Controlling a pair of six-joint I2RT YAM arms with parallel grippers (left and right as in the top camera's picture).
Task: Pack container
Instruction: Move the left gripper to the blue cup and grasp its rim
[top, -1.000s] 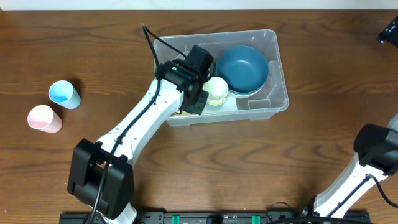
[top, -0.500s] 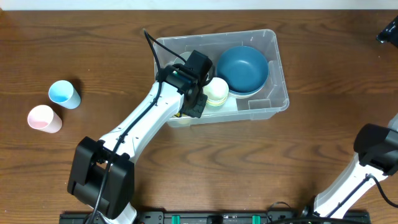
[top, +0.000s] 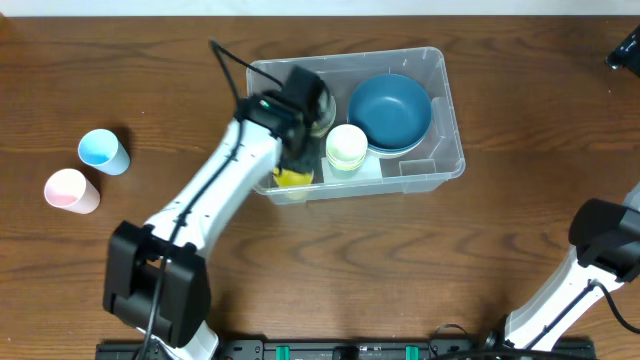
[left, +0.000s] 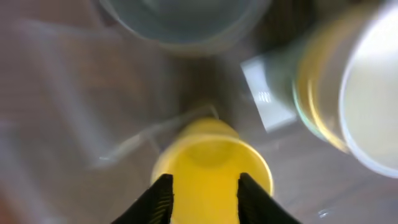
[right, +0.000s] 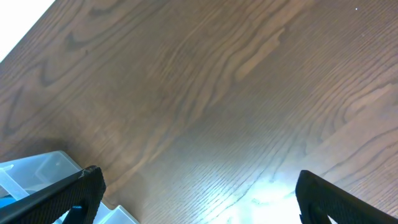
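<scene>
Packing is under way, and the container (top: 452, 130) sits on the worktop (top: 520, 230) in the upper middle of the overhead frame, long side running left to right.

Contents:
- A blue bowl (top: 390, 110) fills the right half.
- A pale cup stack (top: 346, 146) stands just left of the bowl.
- A yellow cup (top: 292, 178) is at the lower left corner, inside the wall.

Outside the bin, a blue cup (top: 103, 151) and a pink cup (top: 70, 190) stand near each other at the far left of the frame, well apart from the container.

Gripper state:
- The left gripper (left: 205, 196) hangs over the yellow cup with its jaws partly apart. The wrist view is blurred, but it appears to have no hold on the cup.
- The right gripper (right: 199, 183) is spread fully wide and holds nothing, over bare wood beside one corner of the bin.

Handling notes, as a judgement:
- The bin is thin clear plastic, light in itself but now weighted toward the bowl end.
- The walls will likely flex and the smooth faces offer little friction.
- The rolled rim is the stiffest part, so a hold should be taken there, preferably at both short ends with one gripper each.
- A single grip on a long wall risks tilting the load.
</scene>
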